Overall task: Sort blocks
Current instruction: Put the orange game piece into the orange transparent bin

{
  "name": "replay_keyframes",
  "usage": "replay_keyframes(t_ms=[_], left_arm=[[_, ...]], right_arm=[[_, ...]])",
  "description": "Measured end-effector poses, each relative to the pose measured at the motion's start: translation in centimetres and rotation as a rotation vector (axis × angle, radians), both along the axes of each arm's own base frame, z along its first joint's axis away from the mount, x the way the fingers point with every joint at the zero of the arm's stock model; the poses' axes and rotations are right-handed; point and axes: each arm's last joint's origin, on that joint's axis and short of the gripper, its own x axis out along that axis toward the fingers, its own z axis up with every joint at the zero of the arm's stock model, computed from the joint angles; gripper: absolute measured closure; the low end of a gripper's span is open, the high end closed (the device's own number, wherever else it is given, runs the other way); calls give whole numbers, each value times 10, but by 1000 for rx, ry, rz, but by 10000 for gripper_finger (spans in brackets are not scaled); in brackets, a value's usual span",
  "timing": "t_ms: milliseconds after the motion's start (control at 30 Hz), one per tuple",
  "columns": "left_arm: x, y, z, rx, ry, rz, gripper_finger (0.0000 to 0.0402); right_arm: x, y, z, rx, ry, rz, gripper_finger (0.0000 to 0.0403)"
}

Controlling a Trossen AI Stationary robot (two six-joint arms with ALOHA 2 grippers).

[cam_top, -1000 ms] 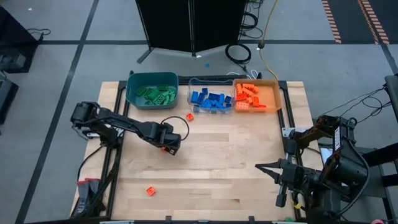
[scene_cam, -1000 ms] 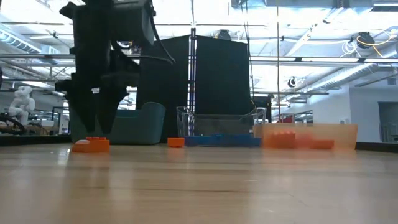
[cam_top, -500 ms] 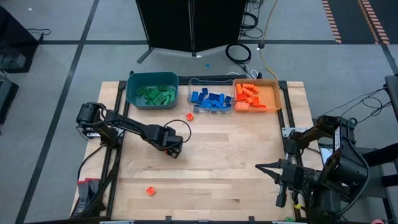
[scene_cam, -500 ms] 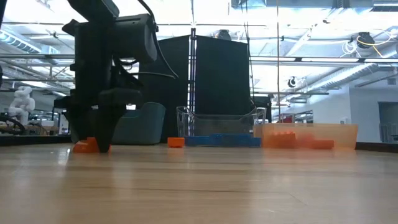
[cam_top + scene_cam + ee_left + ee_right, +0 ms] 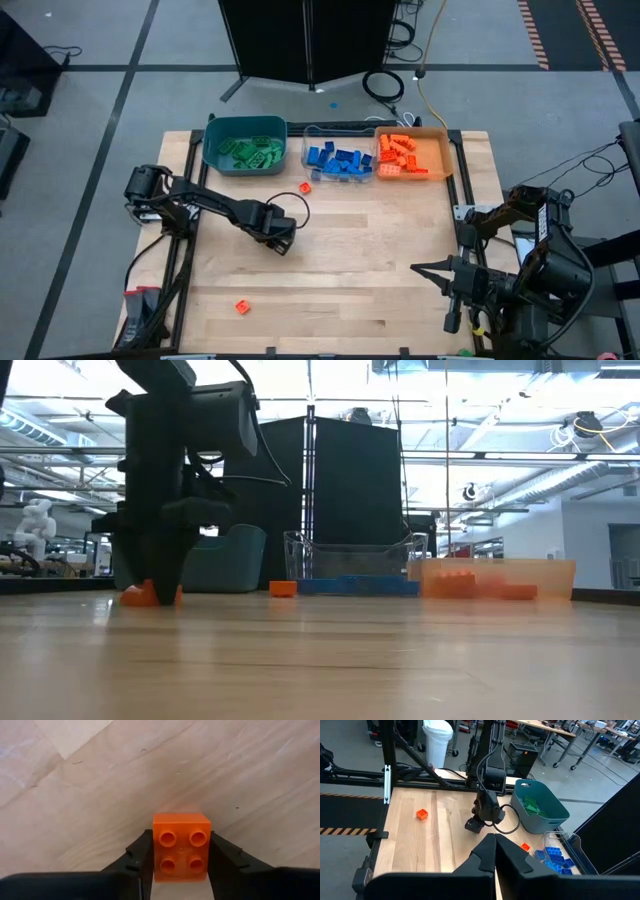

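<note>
The left gripper (image 5: 181,857) jaws press both sides of a small orange-red studded plastic brick (image 5: 180,846) on the wooden desk (image 5: 350,260), gripping it for lifting; right gripper (image 5: 416,268) jaws closed, empty

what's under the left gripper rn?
An orange four-stud block sits on the wooden table between the left gripper fingers, which press its sides. The block's underside and the wood beneath it are hidden.

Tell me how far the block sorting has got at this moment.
Mostly done: green, blue and orange blocks already fill the teal bin, clear bin and orange bin. In hand: the left gripper is down on the table with its fingers against an orange block. Left: two more orange blocks, one by the clear bin, one near the front edge. The right gripper waits shut.
</note>
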Motion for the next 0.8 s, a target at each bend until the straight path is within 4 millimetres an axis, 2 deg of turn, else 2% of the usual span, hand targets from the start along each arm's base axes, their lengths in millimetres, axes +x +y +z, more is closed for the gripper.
replay_keyframes(t_ms=[100,233,367,467,600,800], left_arm=[[10,0,10,-2,-25,0,273],[39,2,36,38,-219,12,273],[66,16,58,83,-424,55,273],[84,33,80,129,-602,76,273],[98,65,105,215,-734,115,273],[108,105,144,355,-883,173,273]], right_arm=[[0,0,0,0,0,0,403],[0,0,0,0,0,0,403],[0,0,0,0,-1,0,403],[0,0,0,3,-2,-1,403],[0,0,0,6,-3,-2,403],[0,0,0,10,-5,-2,403]])
